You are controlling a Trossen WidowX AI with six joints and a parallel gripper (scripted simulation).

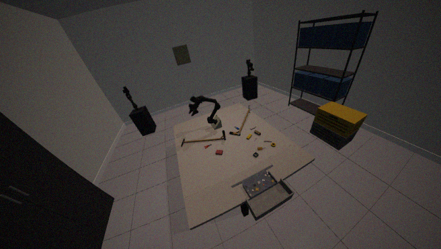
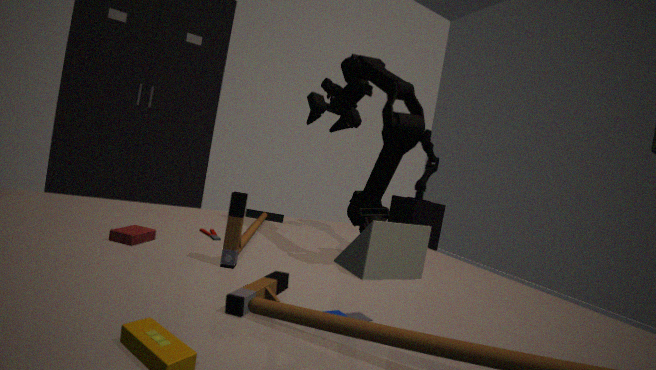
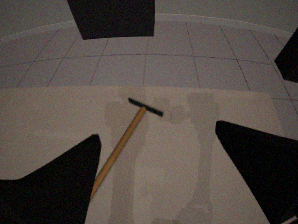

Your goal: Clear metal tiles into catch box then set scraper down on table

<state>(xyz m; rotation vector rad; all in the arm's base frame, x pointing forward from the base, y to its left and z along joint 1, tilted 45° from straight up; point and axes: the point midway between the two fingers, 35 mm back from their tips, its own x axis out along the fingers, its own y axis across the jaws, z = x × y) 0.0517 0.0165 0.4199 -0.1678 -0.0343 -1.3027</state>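
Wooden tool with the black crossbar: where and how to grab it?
I'd take the upright grip from above, open gripper straddling its sides. It stands clear of the table; the shaft runs low toward the crossbar.

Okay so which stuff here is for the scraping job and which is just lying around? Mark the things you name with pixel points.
For the job:
- steel bench plate (image 1: 253, 184)
- metal tiles (image 1: 257, 189)
- catch box (image 1: 270, 199)

Just lying about:
- red block (image 1: 219, 152) (image 2: 132, 235)
- yellow tape (image 1: 273, 145)

Two long-handled tools: can't tell which is the scraper.

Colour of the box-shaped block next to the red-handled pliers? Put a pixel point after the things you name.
Dark red all over; the block (image 1: 219, 152) (image 2: 132, 234) shows best in the exterior view.
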